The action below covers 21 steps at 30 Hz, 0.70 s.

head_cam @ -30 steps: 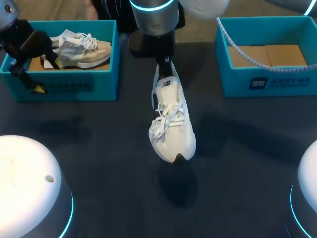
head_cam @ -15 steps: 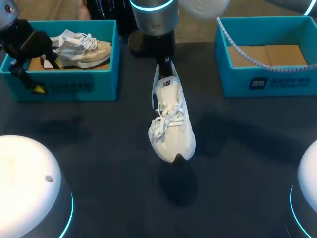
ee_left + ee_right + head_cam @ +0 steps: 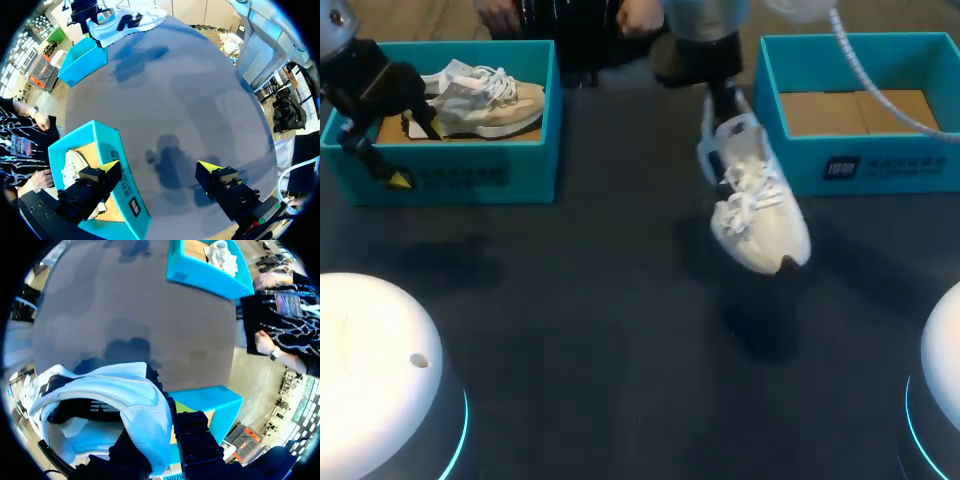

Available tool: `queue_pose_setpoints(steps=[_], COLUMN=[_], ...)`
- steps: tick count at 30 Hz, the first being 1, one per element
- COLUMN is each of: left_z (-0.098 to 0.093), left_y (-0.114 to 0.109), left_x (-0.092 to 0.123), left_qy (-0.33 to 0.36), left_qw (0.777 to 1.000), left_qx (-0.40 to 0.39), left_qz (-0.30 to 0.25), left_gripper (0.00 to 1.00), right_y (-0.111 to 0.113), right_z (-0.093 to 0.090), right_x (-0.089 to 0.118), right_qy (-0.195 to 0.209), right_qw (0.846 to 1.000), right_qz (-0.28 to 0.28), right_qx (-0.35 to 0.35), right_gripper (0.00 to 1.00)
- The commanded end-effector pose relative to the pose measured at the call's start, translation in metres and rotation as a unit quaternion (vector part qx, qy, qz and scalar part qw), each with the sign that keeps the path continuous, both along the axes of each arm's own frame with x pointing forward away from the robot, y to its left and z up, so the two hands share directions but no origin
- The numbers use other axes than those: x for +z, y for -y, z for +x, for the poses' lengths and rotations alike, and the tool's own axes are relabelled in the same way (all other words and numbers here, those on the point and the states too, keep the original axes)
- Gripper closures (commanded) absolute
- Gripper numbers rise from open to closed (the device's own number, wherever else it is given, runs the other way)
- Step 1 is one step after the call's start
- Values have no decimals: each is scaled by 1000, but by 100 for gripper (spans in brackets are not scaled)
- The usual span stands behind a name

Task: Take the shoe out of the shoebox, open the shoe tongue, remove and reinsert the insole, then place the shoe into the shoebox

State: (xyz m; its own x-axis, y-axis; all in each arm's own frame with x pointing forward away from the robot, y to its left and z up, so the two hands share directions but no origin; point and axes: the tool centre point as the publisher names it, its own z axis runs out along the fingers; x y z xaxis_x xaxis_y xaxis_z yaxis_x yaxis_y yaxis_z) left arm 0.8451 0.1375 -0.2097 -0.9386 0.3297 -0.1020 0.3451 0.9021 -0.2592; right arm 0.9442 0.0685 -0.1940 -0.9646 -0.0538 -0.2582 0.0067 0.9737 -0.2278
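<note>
white lace-up shoe [image 3: 757, 205], gripped at the heel by the right gripper [image 3: 722, 100]. the two fingers are closed on the heel collar from opposite sides, with the collar pinched between them. in the right wrist view, the shoe's open mouth and pale lining lie just ahead of the dark fingers, and one yellow tip shows past the collar. the shoe hangs with its laces uppermost. its toe slopes down and toward the robot, off the dark grey table top [image 3: 570, 300], and its shadow falls on the surface below it. the heel end is just beside the near corner of the open teal shoebox with a brown cardboard floor [image 3: 857, 112], on the table's right. the shoe is outside that box, over bare table.

the left gripper [image 3: 159, 167] is spread wide and has hold of nothing. it hovers at the near wall of a second open teal shoebox [image 3: 510, 165], on the table's left and well apart from the held shoe. one yellow fingertip is over this box's interior and the other is outside the wall, over the table. a beige and grey shoe with white laces [image 3: 485, 98] rests in the second box, beside but apart from the inner finger.
</note>
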Motion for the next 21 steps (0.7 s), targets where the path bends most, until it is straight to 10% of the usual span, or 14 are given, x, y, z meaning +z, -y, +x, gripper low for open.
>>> queue_pose_setpoints(steps=[1,21], left_z=[0,0], left_y=[-1,-1], left_x=[0,0], left_qy=[0,0], left_qw=[1000,1000], left_qx=[0,0], left_qz=[2,2], left_gripper=[0,0], right_y=[63,154], right_z=[14,53], right_x=[8,31], right_qy=[-9,-13], right_qw=[999,998], right_qz=[42,53], right_qx=[22,37], right_gripper=[100,100])
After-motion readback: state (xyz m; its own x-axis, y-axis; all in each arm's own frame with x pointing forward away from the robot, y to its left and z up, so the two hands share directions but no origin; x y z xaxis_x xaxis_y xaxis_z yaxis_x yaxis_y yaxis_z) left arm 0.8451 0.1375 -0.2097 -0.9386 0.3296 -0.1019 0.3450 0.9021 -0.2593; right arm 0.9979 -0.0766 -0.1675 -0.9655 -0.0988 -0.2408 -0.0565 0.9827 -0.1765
